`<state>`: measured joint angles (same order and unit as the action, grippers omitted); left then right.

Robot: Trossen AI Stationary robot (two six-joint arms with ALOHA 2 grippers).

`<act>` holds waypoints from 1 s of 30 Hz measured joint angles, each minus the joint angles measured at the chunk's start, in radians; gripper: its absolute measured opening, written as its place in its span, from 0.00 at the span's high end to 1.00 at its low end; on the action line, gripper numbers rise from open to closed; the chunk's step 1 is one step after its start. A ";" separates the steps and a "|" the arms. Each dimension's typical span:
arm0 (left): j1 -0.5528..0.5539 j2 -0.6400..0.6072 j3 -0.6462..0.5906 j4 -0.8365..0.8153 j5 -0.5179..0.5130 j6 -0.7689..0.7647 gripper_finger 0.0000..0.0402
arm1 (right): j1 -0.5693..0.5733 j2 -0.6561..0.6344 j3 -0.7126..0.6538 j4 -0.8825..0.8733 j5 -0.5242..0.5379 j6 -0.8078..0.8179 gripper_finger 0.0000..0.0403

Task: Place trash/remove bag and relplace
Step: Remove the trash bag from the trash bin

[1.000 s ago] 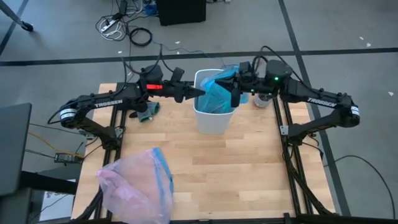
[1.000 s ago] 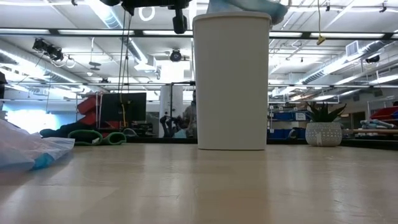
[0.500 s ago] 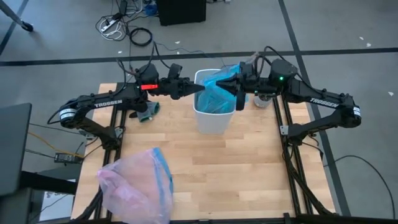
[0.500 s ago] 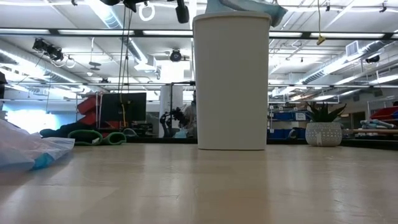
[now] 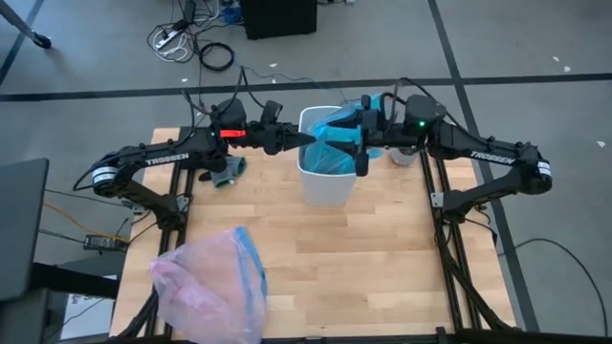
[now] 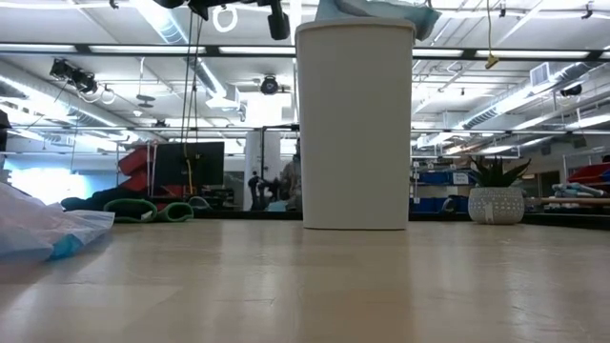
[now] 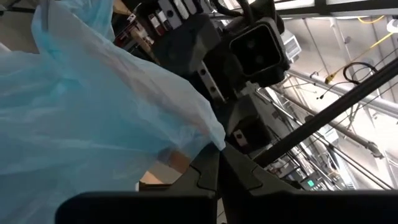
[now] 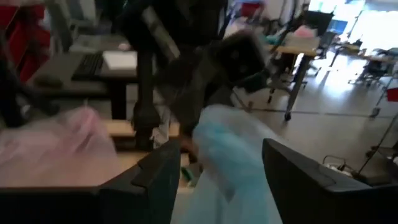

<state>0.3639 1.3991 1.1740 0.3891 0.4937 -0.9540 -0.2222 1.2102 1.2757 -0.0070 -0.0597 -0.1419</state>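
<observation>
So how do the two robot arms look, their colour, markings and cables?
Both are dark, jointed arms with white TROSSEN lettering. The left arm carries a red mark near its wrist and black cables above. The right arm shows a small green light and a looping black cable. Each ends in narrow dark jaws.

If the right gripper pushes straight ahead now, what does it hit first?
Probably the blue bag bunched between its open fingers over the white bin; beyond that, the left gripper, shut on the bag's opposite edge.

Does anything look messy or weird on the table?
Yes. The blue bag sits bunched in the white bin, not spread over the rim. The left claw pinches one edge; the right claw is open at the other side. A pink bag lies crumpled near the table's front corner.
</observation>
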 joint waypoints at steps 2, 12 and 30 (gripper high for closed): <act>-0.001 0.000 0.000 0.001 0.000 0.000 0.97 | 0.000 0.016 0.000 0.017 -0.029 -0.014 0.49; -0.009 0.000 0.000 -0.030 0.017 -0.031 0.97 | -0.005 0.077 0.001 0.047 -0.038 -0.052 0.58; -0.025 0.000 0.000 -0.015 -0.009 -0.036 0.97 | -0.036 0.081 0.000 0.082 -0.012 0.035 1.00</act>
<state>0.3393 1.3987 1.1740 0.3744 0.4843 -0.9898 -0.2584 1.2907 1.2758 0.0746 -0.0718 -0.1073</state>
